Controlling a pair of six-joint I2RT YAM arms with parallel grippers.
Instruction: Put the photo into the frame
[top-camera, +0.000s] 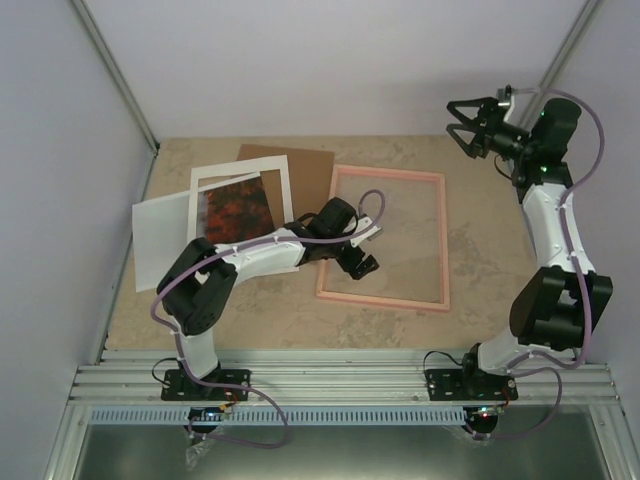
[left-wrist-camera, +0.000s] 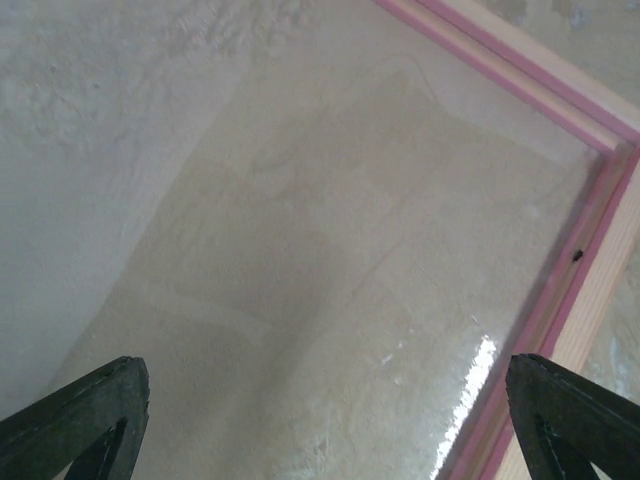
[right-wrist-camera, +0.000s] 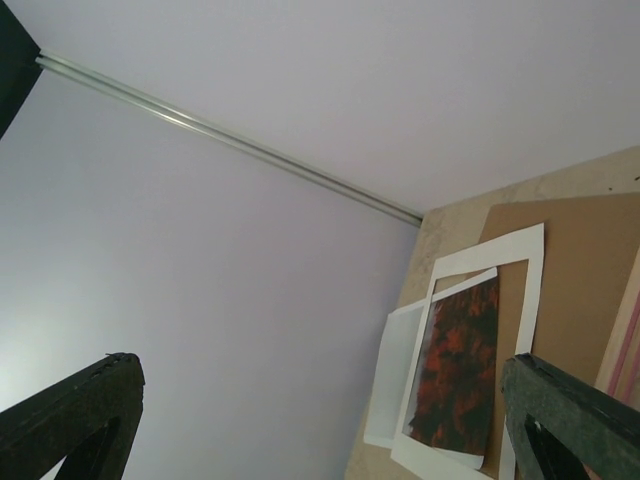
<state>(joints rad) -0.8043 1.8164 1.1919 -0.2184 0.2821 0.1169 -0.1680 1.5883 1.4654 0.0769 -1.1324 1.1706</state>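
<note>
The photo (top-camera: 238, 208), red-orange foliage on dark ground, lies at the table's left under a white mat border (top-camera: 240, 178); the right wrist view also shows the photo (right-wrist-camera: 460, 365). The thin pink frame (top-camera: 390, 173) lies flat at centre right with a glossy pane inside. My left gripper (top-camera: 367, 247) hangs open low over the frame's left part, nothing between its fingers; its own view has the left gripper (left-wrist-camera: 330, 425) above the pane and the frame (left-wrist-camera: 600, 150) corner at right. My right gripper (top-camera: 462, 125) is raised near the back wall, open and empty, and shows as the right gripper (right-wrist-camera: 320, 420) facing the left wall.
A brown backing board (top-camera: 305, 165) lies behind the mat, touching the frame's left corner. A plain white sheet (top-camera: 160, 240) sits under the mat at far left. Walls close the table on the left, back and right. The arms' bases stand on a metal rail (top-camera: 340, 375) at the near edge.
</note>
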